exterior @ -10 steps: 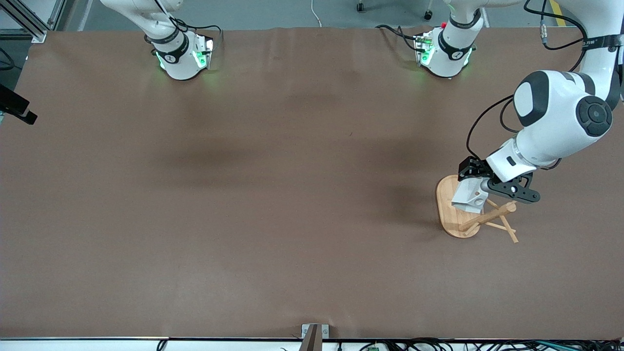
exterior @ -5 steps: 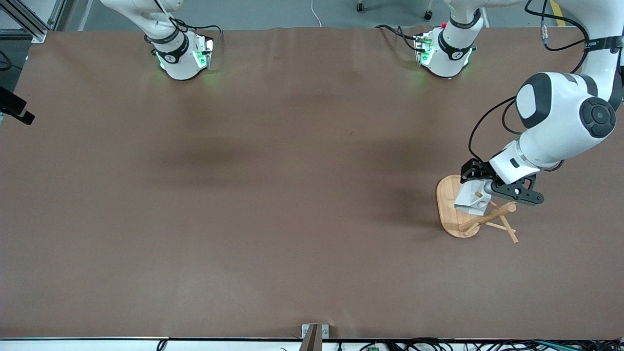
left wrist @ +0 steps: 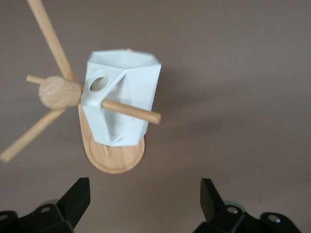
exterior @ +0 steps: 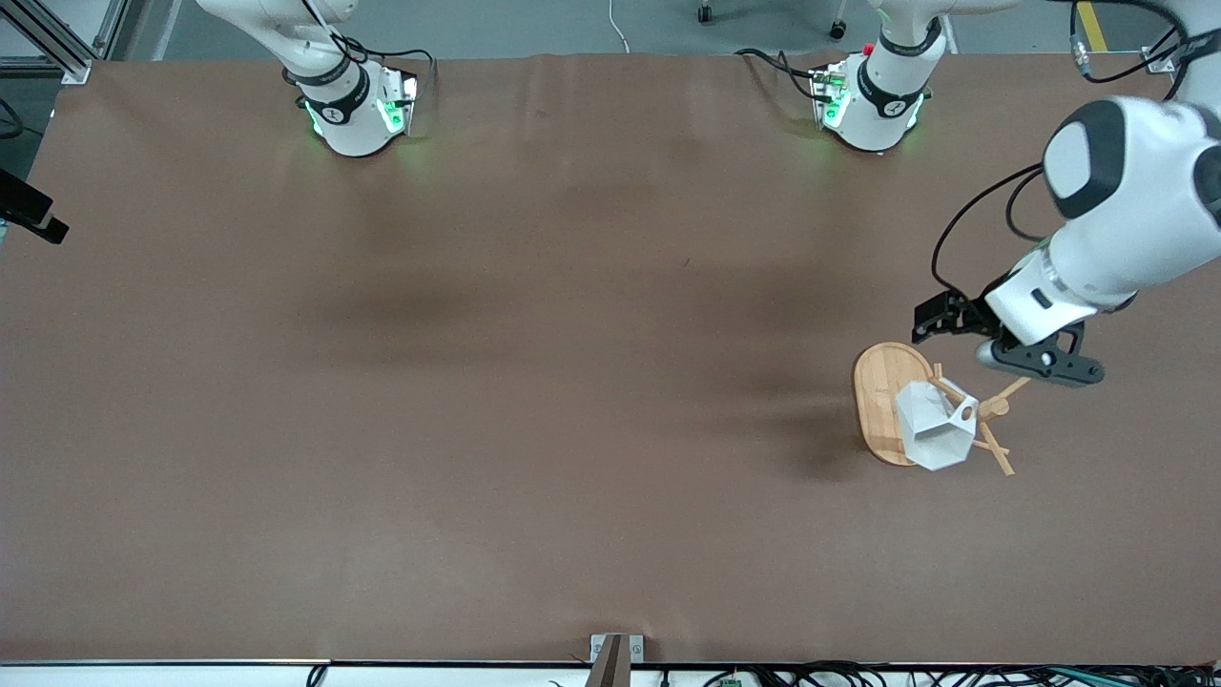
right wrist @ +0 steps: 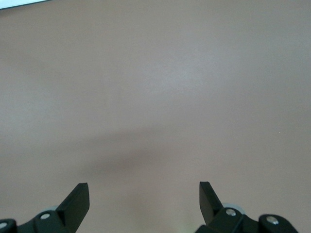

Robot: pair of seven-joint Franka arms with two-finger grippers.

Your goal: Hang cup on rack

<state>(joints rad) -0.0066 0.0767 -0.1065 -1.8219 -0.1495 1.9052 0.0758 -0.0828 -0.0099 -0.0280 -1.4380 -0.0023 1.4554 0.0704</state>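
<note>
The white faceted cup hangs on a peg of the bamboo rack near the left arm's end of the table. In the left wrist view the cup sits against the rack's post, with a peg sticking out past its handle, above the oval base. My left gripper is open and empty over the table just beside the rack's base; its jaws stand wide. My right gripper is open and empty over bare table.
The brown table spreads wide toward the right arm's end. The two arm bases stand along the edge farthest from the front camera. A black object juts in at the right arm's end.
My left gripper has let go of the cup and drawn back up and away from the rack. The cup has swung down and now hangs on the peg.
</note>
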